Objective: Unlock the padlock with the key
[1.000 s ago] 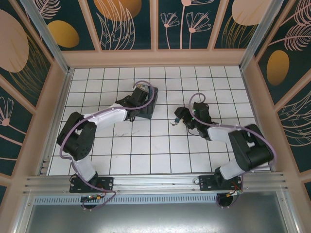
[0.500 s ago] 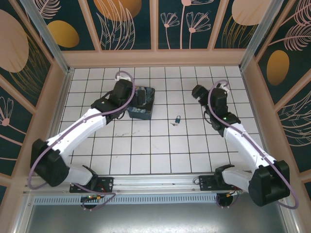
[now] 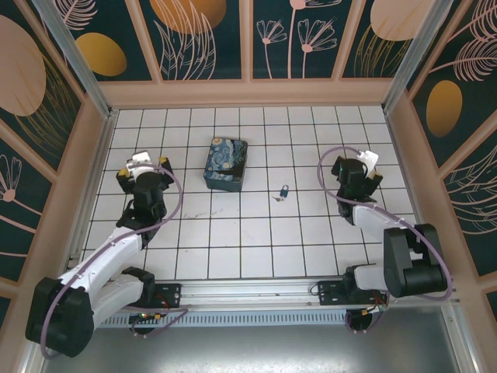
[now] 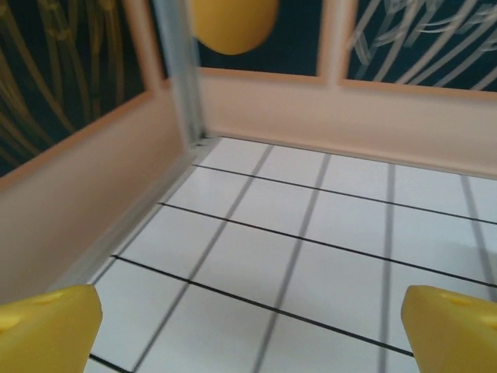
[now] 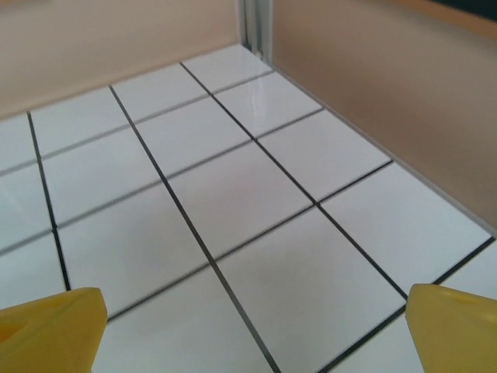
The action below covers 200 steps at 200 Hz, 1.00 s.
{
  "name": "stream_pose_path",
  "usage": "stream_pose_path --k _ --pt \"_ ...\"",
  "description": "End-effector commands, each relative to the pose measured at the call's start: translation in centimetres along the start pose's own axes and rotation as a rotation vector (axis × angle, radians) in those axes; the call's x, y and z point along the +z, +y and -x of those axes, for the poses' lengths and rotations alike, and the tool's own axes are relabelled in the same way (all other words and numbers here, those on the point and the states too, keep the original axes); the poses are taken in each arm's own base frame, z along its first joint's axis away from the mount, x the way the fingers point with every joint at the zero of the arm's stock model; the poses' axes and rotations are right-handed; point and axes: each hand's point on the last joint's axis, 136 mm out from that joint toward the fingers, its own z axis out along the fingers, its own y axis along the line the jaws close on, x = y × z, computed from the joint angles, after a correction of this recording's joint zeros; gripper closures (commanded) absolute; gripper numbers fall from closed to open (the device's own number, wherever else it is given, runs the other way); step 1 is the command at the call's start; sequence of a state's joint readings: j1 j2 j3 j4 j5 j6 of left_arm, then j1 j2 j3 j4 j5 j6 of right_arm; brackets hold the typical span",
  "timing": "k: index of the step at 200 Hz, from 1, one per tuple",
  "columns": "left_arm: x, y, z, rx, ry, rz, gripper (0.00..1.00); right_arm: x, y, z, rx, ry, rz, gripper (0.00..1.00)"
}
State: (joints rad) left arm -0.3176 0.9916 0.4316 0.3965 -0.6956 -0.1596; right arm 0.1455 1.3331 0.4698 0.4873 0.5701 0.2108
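Observation:
The tiny bluish-grey padlock [image 3: 285, 189] lies on the white tiled floor near the middle, and the thin silvery key [image 3: 277, 198] rests just left of and in front of it. My left gripper [image 3: 144, 165] is far off at the left side, near the wall. Its yellow fingertips [image 4: 48, 326] stand wide apart over bare tiles, so the left gripper [image 4: 252, 330] is open and empty. My right gripper [image 3: 357, 165] sits to the right of the padlock, about three tiles away. The right gripper [image 5: 252, 330] is open too, with bare tiles between its yellow fingertips [image 5: 454, 326].
A blue-and-yellow painted rectangular box [image 3: 226, 163] lies on the floor left of and behind the padlock. Peach walls [image 3: 248, 93] fence the tiled floor on three sides. A metal corner post [image 4: 180, 74] stands in front of the left wrist camera.
Both arms have drawn back from the middle: the left one away from the painted box toward the left wall, the right one toward the right side. Padlock and key lie still.

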Motion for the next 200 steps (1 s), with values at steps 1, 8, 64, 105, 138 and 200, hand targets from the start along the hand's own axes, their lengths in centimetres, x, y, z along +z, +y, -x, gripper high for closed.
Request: stream_pose_path --k 1,8,64,105,138,200 --pt "0.5 1.7 1.3 -0.057 -0.125 0.026 0.01 -0.1 1.6 2.7 0.013 -0.144 0.09 0.01" --pt "0.8 2.2 0.8 -0.07 -0.13 0.039 0.01 0.0 1.9 2.6 -0.021 -0.154 0.109 0.01" --pt "2.9 2.0 -2.9 -0.057 -0.167 -0.024 0.01 -0.9 1.2 1.3 -0.013 -0.228 0.257 0.02" --pt "5.5 1.7 -4.9 -0.072 -0.115 -0.105 0.01 -0.6 1.1 0.2 0.01 -0.272 0.358 0.07" --pt "6.0 0.8 -5.9 -0.052 -0.087 -0.176 0.01 -0.1 1.4 -0.4 0.004 -0.219 0.37 0.02" --pt "6.0 0.8 -5.9 -0.05 -0.09 -0.176 0.01 -0.1 1.8 -0.5 -0.021 -0.217 0.367 0.01"
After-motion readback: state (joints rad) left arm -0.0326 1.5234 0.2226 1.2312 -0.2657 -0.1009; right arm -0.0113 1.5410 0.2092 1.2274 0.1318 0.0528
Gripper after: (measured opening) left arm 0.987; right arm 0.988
